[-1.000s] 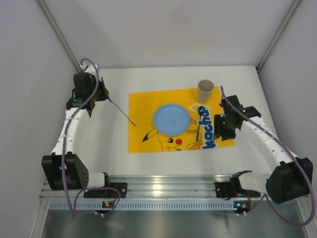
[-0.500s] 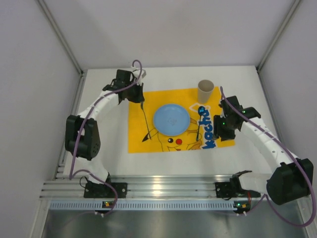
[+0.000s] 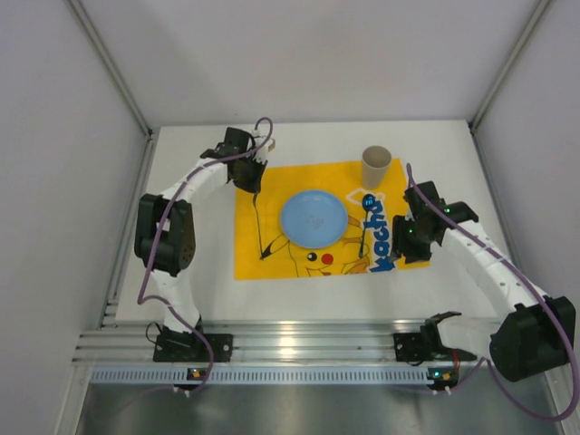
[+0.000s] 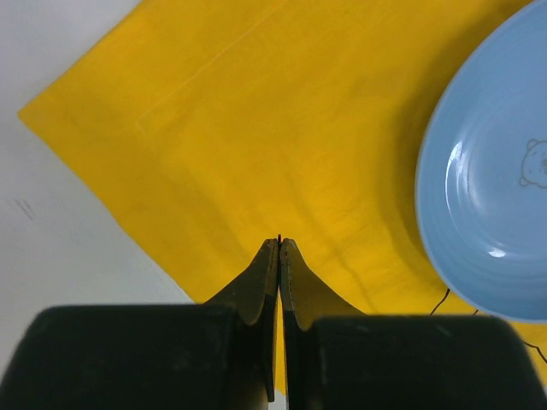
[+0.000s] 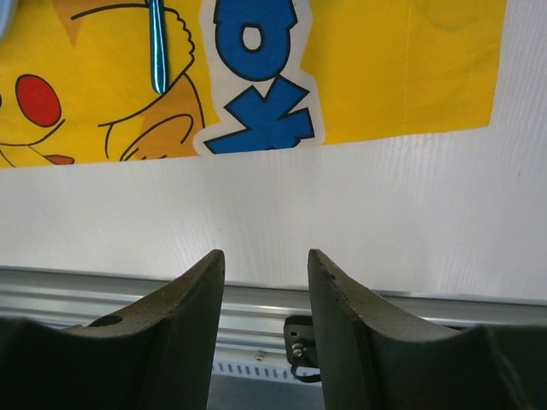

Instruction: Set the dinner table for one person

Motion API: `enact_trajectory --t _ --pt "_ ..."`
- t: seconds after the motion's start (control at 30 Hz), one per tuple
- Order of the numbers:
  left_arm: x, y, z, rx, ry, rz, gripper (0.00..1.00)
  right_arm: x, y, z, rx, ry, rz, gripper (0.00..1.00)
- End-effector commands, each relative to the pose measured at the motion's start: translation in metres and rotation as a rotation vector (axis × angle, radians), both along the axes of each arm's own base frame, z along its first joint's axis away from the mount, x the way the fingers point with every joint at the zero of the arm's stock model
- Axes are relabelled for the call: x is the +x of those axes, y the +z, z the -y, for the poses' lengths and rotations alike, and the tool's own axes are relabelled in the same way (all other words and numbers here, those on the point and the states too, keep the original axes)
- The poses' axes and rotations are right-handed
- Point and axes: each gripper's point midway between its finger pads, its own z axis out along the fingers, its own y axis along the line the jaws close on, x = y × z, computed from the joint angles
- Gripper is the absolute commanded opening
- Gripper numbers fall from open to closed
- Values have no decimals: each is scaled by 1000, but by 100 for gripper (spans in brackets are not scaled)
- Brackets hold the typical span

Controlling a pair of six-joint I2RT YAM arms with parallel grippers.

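Note:
The white dinner table (image 3: 199,272) carries a yellow Pikachu mat (image 3: 258,237). On the mat lie a blue plate (image 3: 314,217) and, right of it, a teal utensil (image 3: 362,228). A tan paper cup (image 3: 376,166) stands at the mat's far right corner. My left gripper (image 3: 255,179) is shut on a thin dark utensil (image 3: 260,227) that hangs over the mat left of the plate. In the left wrist view only its tip (image 4: 279,238) shows between the shut fingers, with the plate (image 4: 491,188) at the right. My right gripper (image 3: 412,237) is open and empty over the mat's right edge.
A silver aluminium rail (image 3: 299,340) runs along the near edge and shows in the right wrist view (image 5: 256,299). Grey panels wall the table on the left, right and back. The teal utensil's handle (image 5: 157,43) lies on the mat (image 5: 410,68).
My left arm has swung from the table's left side to over the mat, carrying the thin utensil, which now hangs left of the plate. My right gripper has shifted slightly.

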Motion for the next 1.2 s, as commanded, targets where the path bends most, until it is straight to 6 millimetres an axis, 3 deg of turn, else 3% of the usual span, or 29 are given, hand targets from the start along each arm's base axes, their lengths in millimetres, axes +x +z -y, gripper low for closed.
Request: enact_trajectory --t 0.0,0.27,0.57,0.8,1.03,1.1,1.13,1.17 --pt "2 3 8 -37 -22 -5 0 6 6 -2 6 -13 48 45" --pt "6 -20 3 -16 29 -25 0 8 5 -2 3 -18 45 45" --pt "19 -21 1 45 47 28 2 6 1 -1 0 -22 38 45" --pt "33 -10 -5 83 139 89 43 7 -1 -1 -2 -21 39 45" --pt "43 25 1 33 197 150 45 8 -2 -2 1 -20 38 45" --pt "46 37 -11 55 288 179 46 10 0 -3 3 -20 45 45" --pt "44 49 -15 56 302 201 60 11 3 -3 5 -21 56 45" --pt "42 55 -18 37 356 202 63 14 7 -4 9 -17 71 45"
